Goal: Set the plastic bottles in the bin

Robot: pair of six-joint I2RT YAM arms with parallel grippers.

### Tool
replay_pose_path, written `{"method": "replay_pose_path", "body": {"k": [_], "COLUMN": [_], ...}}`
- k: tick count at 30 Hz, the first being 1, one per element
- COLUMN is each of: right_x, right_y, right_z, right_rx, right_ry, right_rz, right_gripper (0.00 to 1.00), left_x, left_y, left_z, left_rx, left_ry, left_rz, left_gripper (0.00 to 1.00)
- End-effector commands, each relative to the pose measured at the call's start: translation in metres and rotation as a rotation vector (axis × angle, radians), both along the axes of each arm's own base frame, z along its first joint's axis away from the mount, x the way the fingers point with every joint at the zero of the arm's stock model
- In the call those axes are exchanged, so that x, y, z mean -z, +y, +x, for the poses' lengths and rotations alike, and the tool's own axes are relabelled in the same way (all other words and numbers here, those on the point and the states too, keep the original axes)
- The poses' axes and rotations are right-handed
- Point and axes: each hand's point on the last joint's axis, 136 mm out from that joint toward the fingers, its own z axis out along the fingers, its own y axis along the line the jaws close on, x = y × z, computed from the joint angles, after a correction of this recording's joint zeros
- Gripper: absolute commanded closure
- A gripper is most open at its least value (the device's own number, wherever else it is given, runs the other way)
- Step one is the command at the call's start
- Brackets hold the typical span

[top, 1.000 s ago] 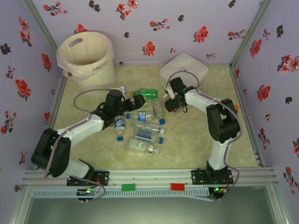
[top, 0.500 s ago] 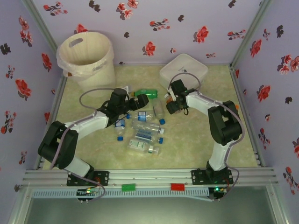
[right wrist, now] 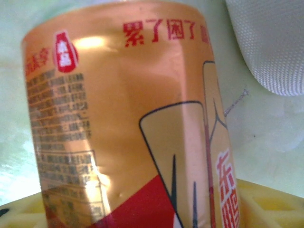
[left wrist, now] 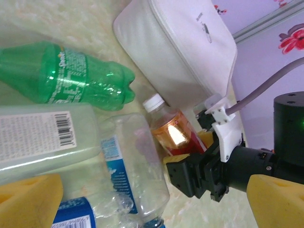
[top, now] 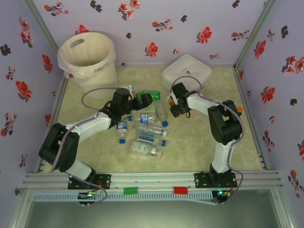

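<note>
The bin (top: 107, 48), a cream-white bucket with a bag liner, stands at the back left. Several plastic bottles (top: 147, 135) lie in the middle of the table, and a green one (top: 154, 94) lies behind them. My left gripper (top: 145, 101) hovers open next to the green bottle (left wrist: 71, 78). A clear blue-labelled bottle (left wrist: 135, 166) lies between its yellow fingertips (left wrist: 28, 199). My right gripper (top: 172, 106) is shut on a red-labelled bottle (right wrist: 133, 118) with a white cap (left wrist: 173, 133), in front of the white box; its yellow pads (left wrist: 209, 137) press both sides.
A flat white square box (top: 187, 71) sits at the back right, right behind the right gripper. A tiny orange-capped bottle (top: 240, 109) lies by the right wall. Flowered walls close in three sides. Open floor lies at the front and at the right.
My left arm has stretched to the right, bringing its open gripper up beside the green bottle. My right gripper widened, then closed on the red-labelled bottle, staying in place.
</note>
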Motion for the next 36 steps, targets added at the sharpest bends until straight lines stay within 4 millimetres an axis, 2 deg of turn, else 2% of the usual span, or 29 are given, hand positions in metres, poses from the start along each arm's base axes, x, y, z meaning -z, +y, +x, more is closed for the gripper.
{"method": "replay_pose_path", "body": {"k": [1,4,8,14,22,28,36], "right_x": [-0.029,-0.053,-0.091,-0.127,-0.158,-0.179,-0.181], "right_y": [0.004,0.007,0.027,0.056,0.088,0.103,0.120], "right_z": [0.004,0.002,-0.005,-0.023,-0.043,-0.051,-0.055], "right_rx": [0.005,0.020,0.011,0.001,-0.041,-0.083,-0.117], "right_ry": [-0.054,-0.125,-0.170,-0.173,-0.156,-0.189,-0.188], "right_rz": [0.037,0.109,0.281,0.543,0.833,0.954,0.986], "right_gripper": [0.40,0.41,0.42,0.43,0.43,0.43,0.43], "left_x": [-0.001,-0.008,-0.022,-0.047,-0.084,-0.085,-0.080], "left_y": [-0.012,-0.017,-0.022,-0.026,-0.046,-0.062,-0.074], "left_z": [0.011,0.013,0.014,0.008,0.002,-0.001,-0.003], "left_rx": [0.011,0.005,0.024,0.044,0.118,0.177,0.208], "left_ry": [-0.003,-0.025,-0.066,-0.097,-0.144,-0.117,-0.098], "left_rz": [-0.004,-0.068,-0.108,-0.202,-0.379,-0.456,-0.447], "left_gripper": [0.00,0.00,0.00,0.00,0.00,0.00,0.01]}}
